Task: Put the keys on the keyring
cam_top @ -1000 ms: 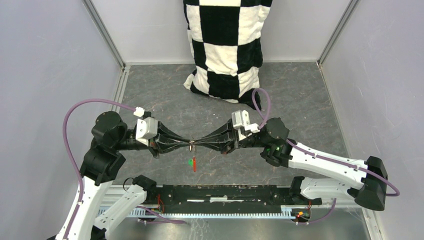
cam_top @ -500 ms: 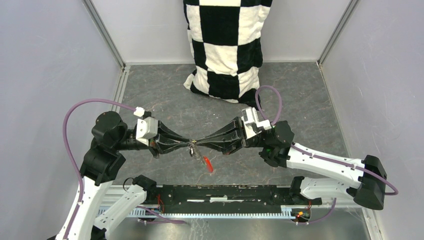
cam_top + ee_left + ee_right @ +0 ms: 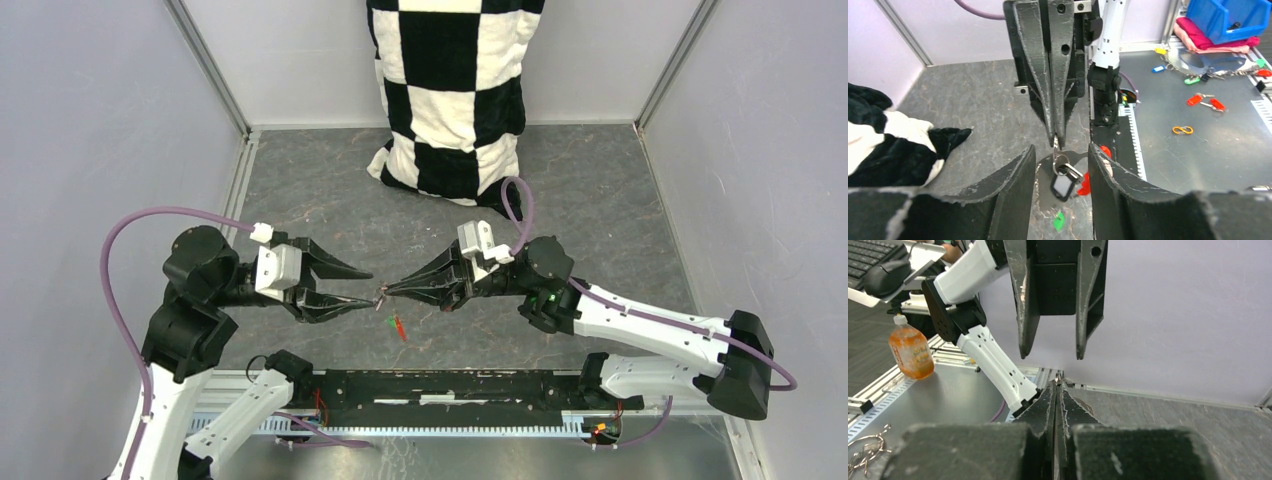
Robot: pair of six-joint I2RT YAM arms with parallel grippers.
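Observation:
My right gripper (image 3: 385, 292) is shut on the thin silvery keyring (image 3: 1060, 162), which hangs just below its fingertips (image 3: 1057, 142). A key with a black tag (image 3: 1063, 184) dangles from the ring, and the red tag (image 3: 1084, 185) hangs behind it (image 3: 400, 327). The green-tagged key (image 3: 1059, 221) hangs underneath, from the ring. My left gripper (image 3: 372, 288) stands open, its fingertips either side of the ring without touching it (image 3: 1062, 147). In the right wrist view the left gripper (image 3: 1050, 356) faces my shut right gripper (image 3: 1057, 384); only a glint of ring shows there.
A black-and-white checkered cushion (image 3: 450, 90) leans against the back wall. A black rail (image 3: 450, 385) runs along the near table edge. Grey walls close in the left and right sides. Beyond the table lie an orange bottle (image 3: 910, 352) and a blue bin (image 3: 1228, 17).
My left gripper has opened, let go of the ring and drawn back left. The right gripper still holds the ring, and the red tag has swung back under it.

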